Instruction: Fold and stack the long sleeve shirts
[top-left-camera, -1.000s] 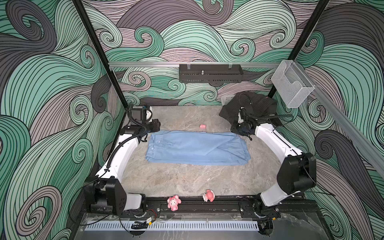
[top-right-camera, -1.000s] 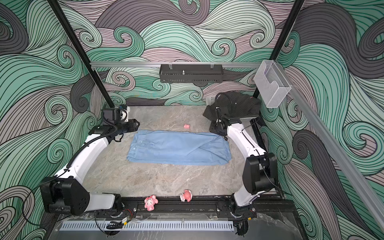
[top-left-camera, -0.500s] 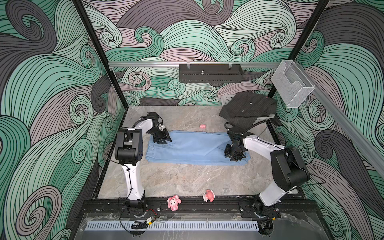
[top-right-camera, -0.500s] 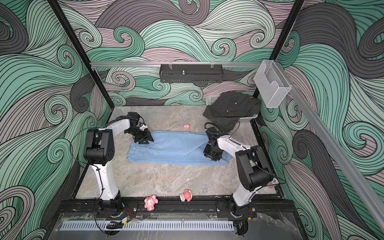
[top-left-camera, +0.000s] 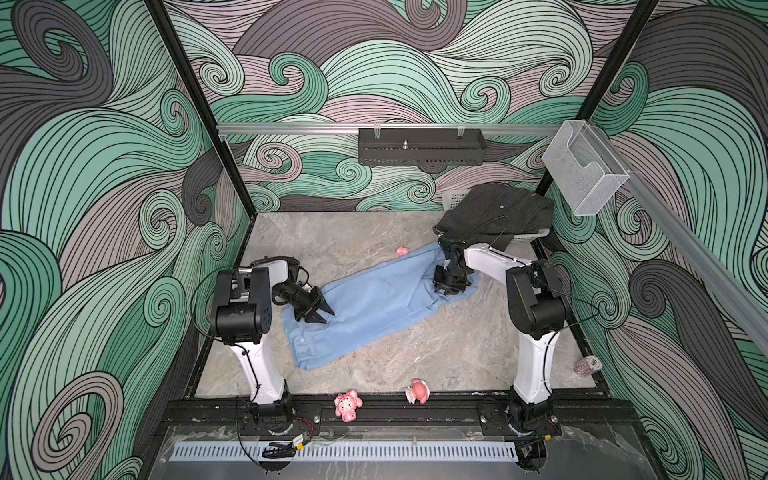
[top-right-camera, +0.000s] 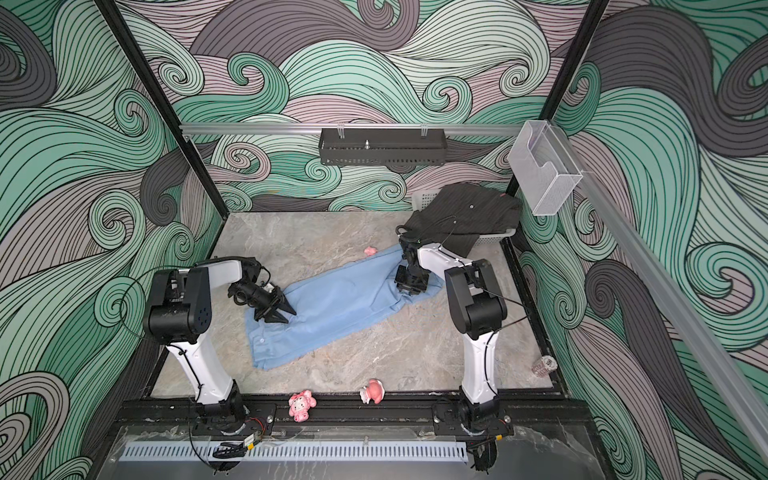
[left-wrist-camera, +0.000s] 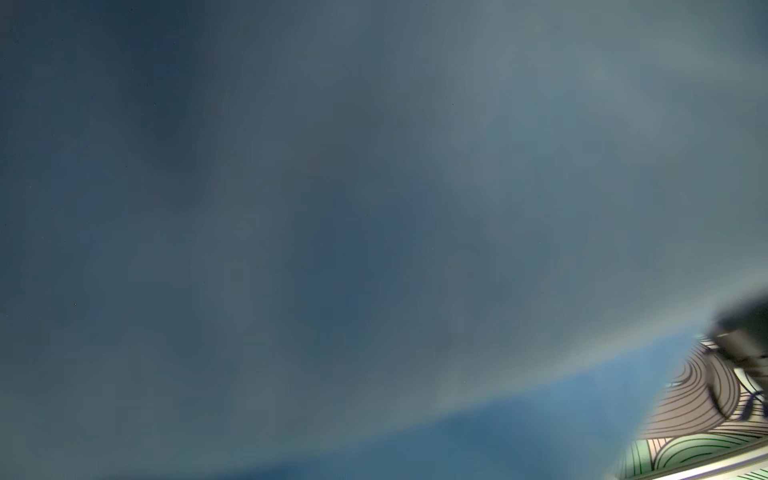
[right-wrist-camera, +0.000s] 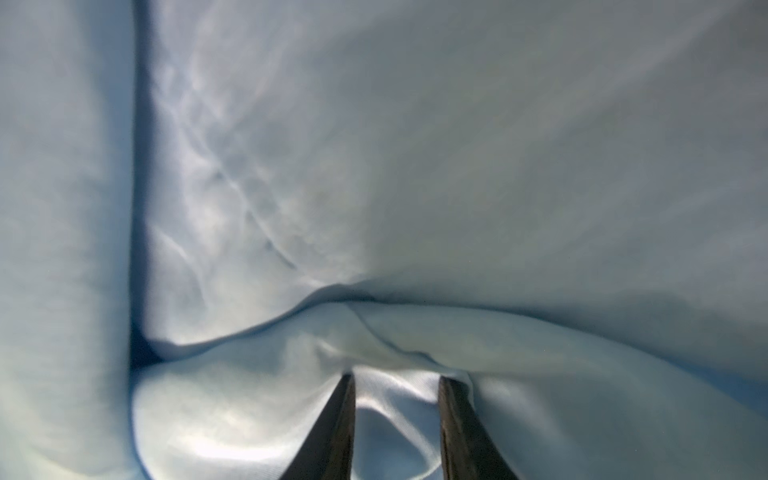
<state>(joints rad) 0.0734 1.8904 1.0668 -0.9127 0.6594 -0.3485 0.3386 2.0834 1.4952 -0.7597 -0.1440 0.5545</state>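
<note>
A light blue shirt (top-left-camera: 374, 307) (top-right-camera: 332, 307), folded into a long strip, lies slanted across the table from front left to back right. My left gripper (top-left-camera: 326, 316) (top-right-camera: 286, 316) rests on its left edge, and both top views show the fingers a little apart. Blurred blue cloth (left-wrist-camera: 374, 208) fills the left wrist view and hides the jaws. At the shirt's back right end my right gripper (top-left-camera: 451, 291) (right-wrist-camera: 397, 378) points straight down, with a fold of blue cloth (right-wrist-camera: 415, 166) bunched between its fingers. A dark pinstriped shirt (top-left-camera: 498, 212) (top-right-camera: 465, 208) drapes over a basket.
The white basket (top-left-camera: 530, 237) stands in the back right corner. Two pink toys (top-left-camera: 348, 406) (top-left-camera: 417, 390) lie at the front rail, and a small pink piece (top-left-camera: 402, 250) sits near the shirt's far end. A small jar (top-left-camera: 588, 365) is at the right edge. A clear bin (top-left-camera: 584, 174) hangs above.
The light blue shirt has turned from lying straight across to slanted. Its left end came forward with my left gripper. My right gripper went toward the back with the right end.
</note>
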